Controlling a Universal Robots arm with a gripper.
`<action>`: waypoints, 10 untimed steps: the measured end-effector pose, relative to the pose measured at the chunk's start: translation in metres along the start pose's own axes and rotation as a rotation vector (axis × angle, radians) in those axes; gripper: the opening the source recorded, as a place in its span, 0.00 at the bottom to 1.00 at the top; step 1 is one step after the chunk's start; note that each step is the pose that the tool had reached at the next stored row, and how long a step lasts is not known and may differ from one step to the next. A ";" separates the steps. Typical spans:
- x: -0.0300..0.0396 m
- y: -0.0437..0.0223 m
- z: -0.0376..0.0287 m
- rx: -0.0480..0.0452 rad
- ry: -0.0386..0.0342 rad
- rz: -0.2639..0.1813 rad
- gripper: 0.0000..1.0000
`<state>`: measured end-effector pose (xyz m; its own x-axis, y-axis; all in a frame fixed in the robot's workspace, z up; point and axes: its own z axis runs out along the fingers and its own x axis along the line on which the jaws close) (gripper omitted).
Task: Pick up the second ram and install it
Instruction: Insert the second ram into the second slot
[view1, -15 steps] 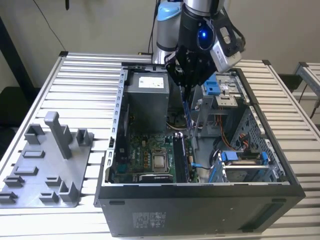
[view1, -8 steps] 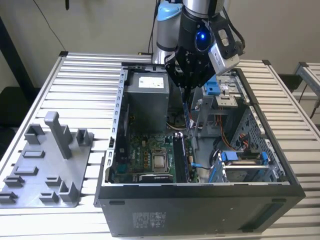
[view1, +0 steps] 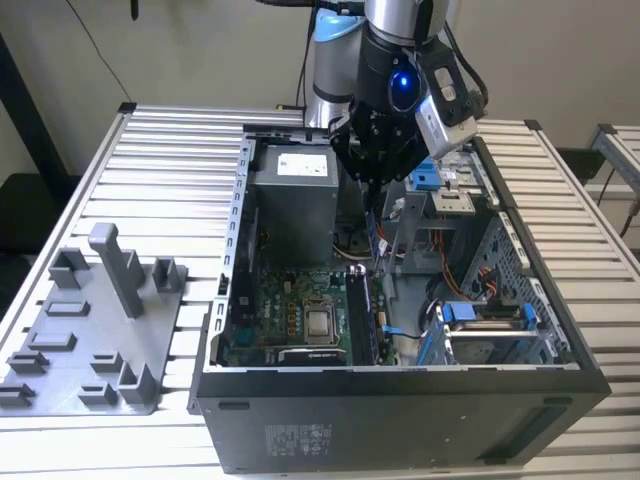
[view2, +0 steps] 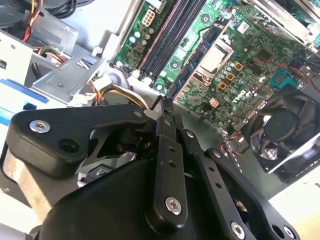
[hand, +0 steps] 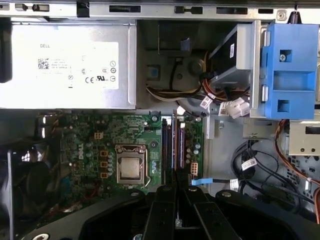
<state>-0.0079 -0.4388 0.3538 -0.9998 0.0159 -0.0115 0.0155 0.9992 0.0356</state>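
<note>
Jaws look pinched together on the second ram, held edge-on. On the exterior view's left, the grey tray stands well apart; rightward, inside the open case, memory slots lie below. Pickup seems done, seating remains.
</note>
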 end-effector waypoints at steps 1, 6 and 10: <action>0.0000 -0.0012 0.0007 -0.0001 0.0000 0.000 0.12; -0.0001 -0.0059 0.0059 -0.0003 -0.0001 0.000 0.12; -0.0003 -0.0100 0.0110 -0.0001 -0.0001 0.000 0.12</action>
<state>-0.0076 -0.4485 0.3425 -0.9998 0.0159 -0.0115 0.0155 0.9992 0.0358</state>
